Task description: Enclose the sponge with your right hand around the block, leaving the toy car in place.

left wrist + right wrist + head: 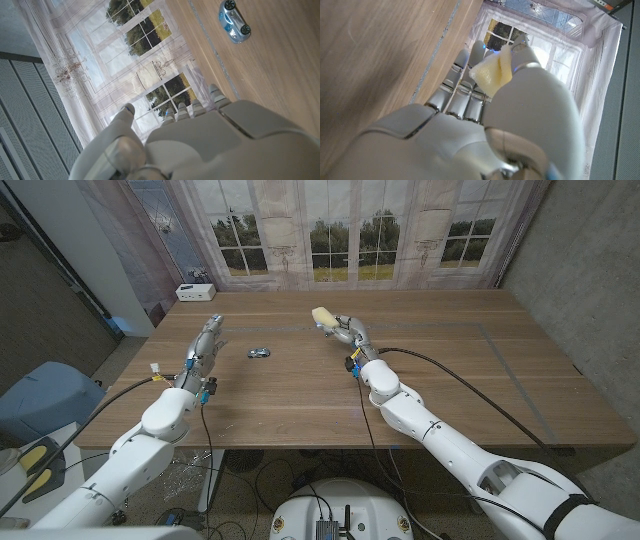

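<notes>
Right hand (pixel 343 327) grips sponge (pixel 323 316) (yellow) — lifted.

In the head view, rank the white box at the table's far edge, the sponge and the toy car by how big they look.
1. white box, though it stands farther off
2. sponge, partly hidden in the right hand, so it may be larger than it shows
3. toy car

The sponge and toy car look close in size, so their order is unsure.
</notes>
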You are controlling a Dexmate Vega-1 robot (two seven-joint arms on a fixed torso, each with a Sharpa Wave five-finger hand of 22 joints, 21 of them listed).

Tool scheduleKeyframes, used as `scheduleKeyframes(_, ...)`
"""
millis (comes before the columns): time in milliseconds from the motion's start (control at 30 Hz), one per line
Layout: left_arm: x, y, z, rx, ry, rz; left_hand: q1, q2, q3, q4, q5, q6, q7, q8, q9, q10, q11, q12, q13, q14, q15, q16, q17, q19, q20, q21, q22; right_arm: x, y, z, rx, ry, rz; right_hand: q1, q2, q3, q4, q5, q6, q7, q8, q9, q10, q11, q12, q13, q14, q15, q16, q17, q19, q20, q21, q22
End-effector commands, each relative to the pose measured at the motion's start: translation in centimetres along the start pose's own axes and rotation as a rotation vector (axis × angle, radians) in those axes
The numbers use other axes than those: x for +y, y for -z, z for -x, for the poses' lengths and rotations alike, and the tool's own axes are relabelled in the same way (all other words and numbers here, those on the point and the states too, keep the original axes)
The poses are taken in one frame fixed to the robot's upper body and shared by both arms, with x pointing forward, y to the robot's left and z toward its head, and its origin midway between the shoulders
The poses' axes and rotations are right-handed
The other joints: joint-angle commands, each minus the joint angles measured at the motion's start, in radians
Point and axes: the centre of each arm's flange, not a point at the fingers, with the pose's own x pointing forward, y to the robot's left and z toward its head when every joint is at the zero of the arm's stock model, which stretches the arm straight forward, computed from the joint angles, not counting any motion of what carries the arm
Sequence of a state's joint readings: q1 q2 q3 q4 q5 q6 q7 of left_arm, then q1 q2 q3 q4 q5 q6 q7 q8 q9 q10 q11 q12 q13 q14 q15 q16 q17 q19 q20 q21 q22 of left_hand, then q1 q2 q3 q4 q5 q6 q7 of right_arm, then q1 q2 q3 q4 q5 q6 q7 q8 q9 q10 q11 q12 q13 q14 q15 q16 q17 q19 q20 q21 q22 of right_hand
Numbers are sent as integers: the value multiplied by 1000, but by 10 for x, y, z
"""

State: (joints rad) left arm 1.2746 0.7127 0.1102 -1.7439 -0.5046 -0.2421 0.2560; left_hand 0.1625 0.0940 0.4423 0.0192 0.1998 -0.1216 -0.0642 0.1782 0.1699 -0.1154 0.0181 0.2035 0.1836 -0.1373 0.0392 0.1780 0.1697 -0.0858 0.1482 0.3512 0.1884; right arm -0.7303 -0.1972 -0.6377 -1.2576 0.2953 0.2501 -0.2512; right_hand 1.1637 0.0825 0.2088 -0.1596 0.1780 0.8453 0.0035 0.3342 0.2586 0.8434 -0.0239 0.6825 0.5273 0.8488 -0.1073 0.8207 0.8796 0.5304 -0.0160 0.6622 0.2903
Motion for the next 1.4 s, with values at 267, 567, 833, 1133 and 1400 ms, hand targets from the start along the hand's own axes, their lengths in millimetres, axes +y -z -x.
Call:
scheduleKeyframes(267,1,-1,-12,-15,16,1,5,8,3,-10,-2,-1,-5,3,2,-1,4,-1,2,0,-6,3,2,6,1,-4,5,-19,5,3,12,70,-304,73,80,19,25,9,145,-57,8,52,46,-40,2,0,13,-110,5,-5,14,2,25,6)
scheduleKeyframes(567,8,-3,-16,-18,36,-2,5,9,3,-11,-2,-1,-5,3,2,-1,4,-1,2,1,-6,3,2,6,1,-5,5,-20,4,10,7,98,-399,71,83,17,27,11,142,-55,7,54,46,-39,2,-2,9,-108,2,-13,14,4,33,7)
scheduleKeyframes(833,22,-5,-21,-21,69,-6,5,9,3,-12,-2,0,-6,3,2,-1,5,-1,2,1,-6,4,2,7,1,-6,5,-15,-1,18,-4,125,-444,69,86,14,30,12,139,-55,6,55,44,-38,3,0,9,-107,1,-20,9,6,42,7)
scheduleKeyframes(1133,31,-3,-29,-38,109,17,5,9,3,-14,-2,1,-6,3,2,0,4,-1,2,1,-6,3,2,8,1,-7,5,-8,-6,26,-20,150,-482,66,88,12,32,14,137,-56,6,58,42,-39,4,1,6,-107,-4,-30,3,6,50,7)
scheduleKeyframes(1400,42,-8,-38,-62,142,7,4,9,3,-15,-2,2,-7,3,2,0,4,-1,2,2,-5,3,2,8,1,-8,5,-13,-15,34,-68,204,-485,67,88,11,31,15,137,-55,6,58,40,-37,4,1,8,-107,-3,-36,0,8,58,7)
